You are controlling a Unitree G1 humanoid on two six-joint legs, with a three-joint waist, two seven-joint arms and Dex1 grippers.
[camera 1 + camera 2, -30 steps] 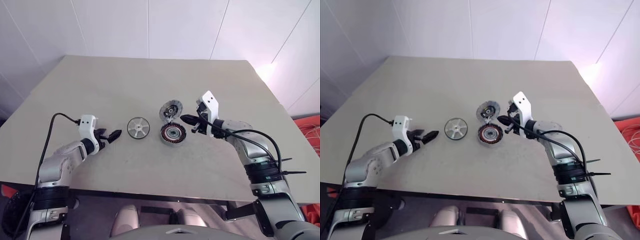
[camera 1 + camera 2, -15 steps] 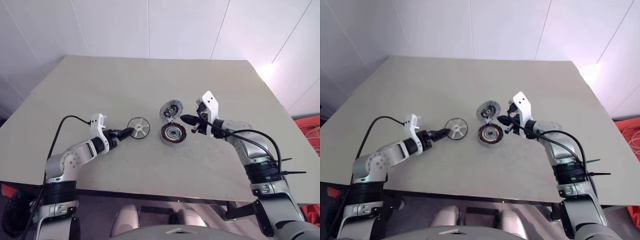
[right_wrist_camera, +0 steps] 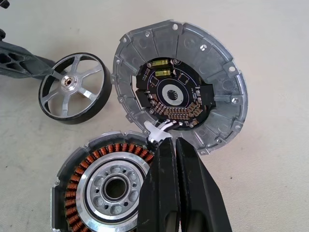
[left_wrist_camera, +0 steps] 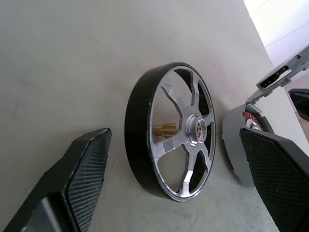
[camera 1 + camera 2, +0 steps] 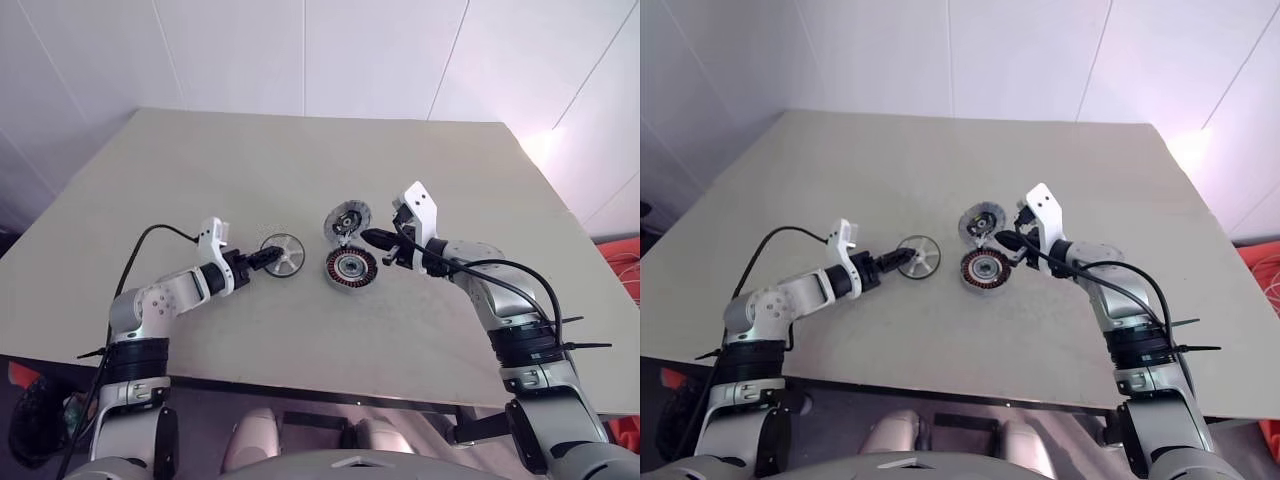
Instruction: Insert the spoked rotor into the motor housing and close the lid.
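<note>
I see a plain beige table (image 5: 300, 160) against white panelled walls. On it, my left gripper (image 4: 174, 193) stands wide apart around the silver spoked rotor (image 4: 178, 140) with its dark rim (brass gear visible through the spokes), touching nothing. My right gripper (image 3: 176, 159) is pressed closed, empty, between the copper-wound motor housing (image 3: 101, 183) and the open ribbed grey lid (image 3: 178, 82) behind.

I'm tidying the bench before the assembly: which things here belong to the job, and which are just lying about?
Job: spoked rotor, motor housing, lid, left gripper, right gripper.
Lying about: nothing loose; just the table.
</note>
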